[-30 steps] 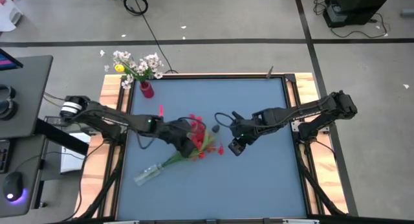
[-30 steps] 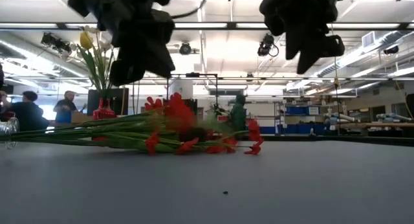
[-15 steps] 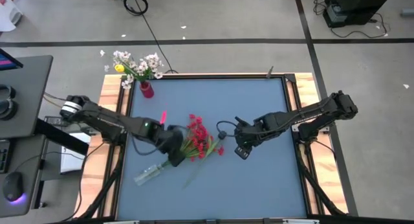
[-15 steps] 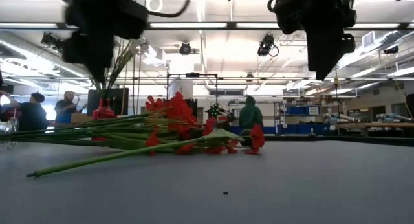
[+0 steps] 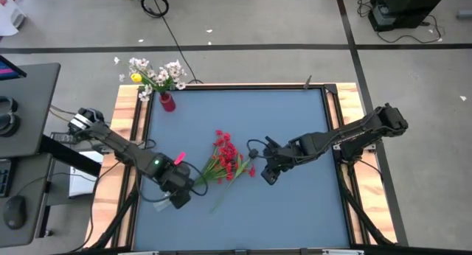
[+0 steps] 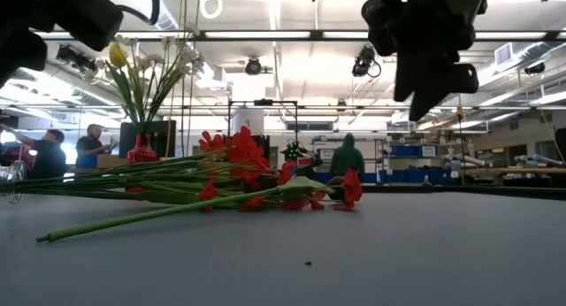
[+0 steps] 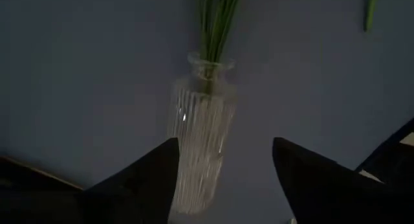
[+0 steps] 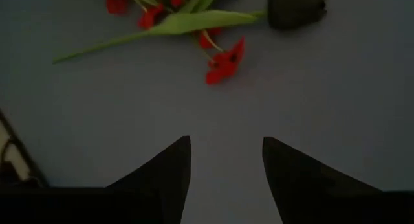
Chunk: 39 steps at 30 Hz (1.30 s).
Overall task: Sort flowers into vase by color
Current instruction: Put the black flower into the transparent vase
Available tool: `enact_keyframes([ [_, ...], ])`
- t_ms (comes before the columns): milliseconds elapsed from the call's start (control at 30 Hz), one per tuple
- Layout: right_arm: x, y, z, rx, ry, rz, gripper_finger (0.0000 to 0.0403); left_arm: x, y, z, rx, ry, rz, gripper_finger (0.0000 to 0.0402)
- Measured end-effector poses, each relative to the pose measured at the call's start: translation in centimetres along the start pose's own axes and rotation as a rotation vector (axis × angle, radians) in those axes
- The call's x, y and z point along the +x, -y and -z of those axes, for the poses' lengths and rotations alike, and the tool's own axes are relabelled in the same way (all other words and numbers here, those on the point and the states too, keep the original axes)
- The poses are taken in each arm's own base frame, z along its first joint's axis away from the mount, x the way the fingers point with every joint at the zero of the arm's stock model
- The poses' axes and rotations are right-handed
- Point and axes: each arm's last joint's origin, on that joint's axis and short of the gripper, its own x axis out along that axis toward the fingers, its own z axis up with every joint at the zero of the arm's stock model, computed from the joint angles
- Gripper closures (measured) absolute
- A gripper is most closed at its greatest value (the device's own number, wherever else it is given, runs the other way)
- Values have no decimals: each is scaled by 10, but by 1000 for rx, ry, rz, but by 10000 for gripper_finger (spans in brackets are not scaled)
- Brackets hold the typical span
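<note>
Red flowers (image 5: pixel 225 158) lie on the blue table (image 5: pixel 295 122), their green stems (image 7: pixel 217 17) stuck into the mouth of a clear ribbed glass vase (image 7: pixel 199 140). The vase rests on its side near the left edge. One loose stem (image 5: pixel 221 200) lies in front of the bunch. My left gripper (image 7: pixel 225 143) hangs open above the vase, pointing down, a finger on either side. My right gripper (image 8: pixel 226 140) stands open over bare table to the right of the blossoms (image 8: pixel 223 62). White and yellow flowers (image 5: pixel 155 74) stand in a red vase (image 5: pixel 167 102) at the far left corner.
A small black object (image 5: pixel 246 146) lies on the table just right of the red blossoms, close to my right gripper. Wooden rails (image 5: pixel 125 137) frame the table. The near and far right parts of the table hold nothing. People show in the room beyond.
My left gripper has left the red blossoms and gone toward the table's near left, along the stems to above the glass vase, tipping to point down. One stem has dropped loose onto the table in front of the bunch. The bunch itself has stayed lying.
</note>
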Motion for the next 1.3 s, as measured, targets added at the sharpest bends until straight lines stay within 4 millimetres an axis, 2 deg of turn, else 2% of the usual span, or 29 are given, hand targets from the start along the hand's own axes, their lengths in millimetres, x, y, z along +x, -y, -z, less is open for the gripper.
enact_keyframes([
  [100, 1, -2, -1, 4, 19, -37, 203, 0, 0, 0, 29, 1, 0, 143],
  [300, 1, -7, -6, 71, 51, -97, 203, 14, -10, 2, 90, -53, -36, 142],
  [600, 1, -13, 3, 118, 49, -107, 203, 16, -11, 1, 172, -70, -24, 142],
  [900, 1, -13, 3, 160, 84, -91, 203, 15, -10, -8, 151, -41, 8, 142],
  [1133, 0, -18, 11, 159, 99, -95, 203, 16, -6, -8, 113, 23, 23, 142],
  [1300, 0, -20, 14, 156, 120, -88, 203, 31, -6, -8, 92, 25, -17, 142],
])
